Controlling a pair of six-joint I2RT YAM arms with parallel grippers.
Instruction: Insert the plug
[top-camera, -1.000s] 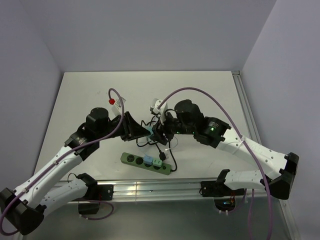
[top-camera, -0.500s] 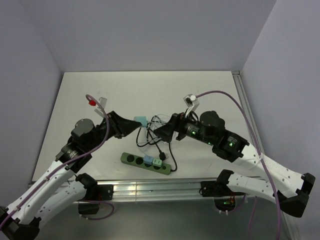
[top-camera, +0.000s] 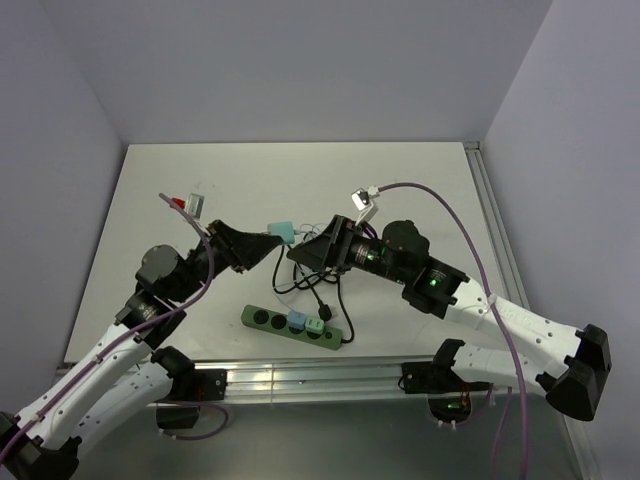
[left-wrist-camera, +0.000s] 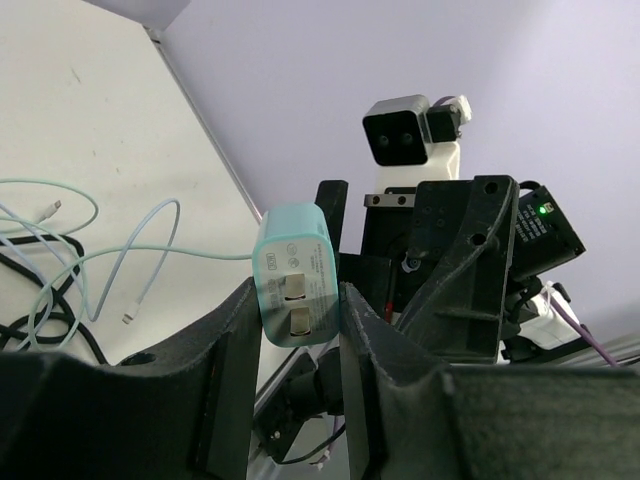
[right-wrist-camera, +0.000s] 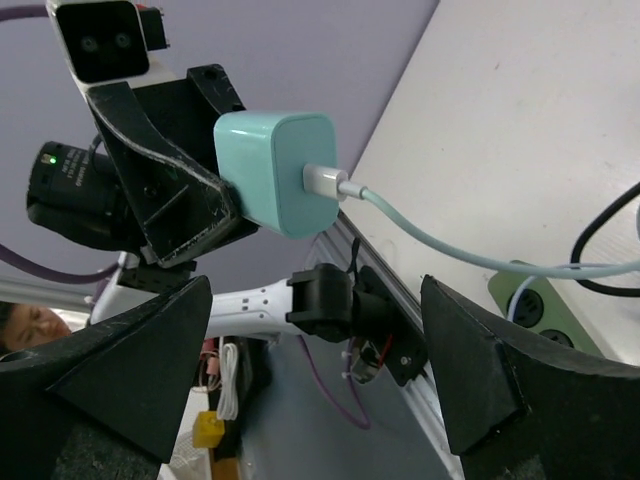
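The plug (top-camera: 281, 232) is a teal charger block with two flat prongs and a pale teal cable (right-wrist-camera: 450, 250). My left gripper (top-camera: 273, 240) is shut on the plug (left-wrist-camera: 295, 290) and holds it in the air, prongs facing its own camera. My right gripper (top-camera: 296, 255) stands open just to the right of the plug (right-wrist-camera: 275, 170), which is beyond its fingertips (right-wrist-camera: 110, 370) and not between them. The green power strip (top-camera: 295, 325) lies near the front edge, below both grippers, with a blue and a teal plug in two of its sockets.
A tangle of black and pale cables (top-camera: 315, 278) lies on the white table between the grippers and the strip. An aluminium rail (top-camera: 300, 375) runs along the front edge. Purple walls close in the table at the back and sides.
My right gripper has opened wider and risen a little. My left gripper has carried the plug up and to the left, away from the strip.
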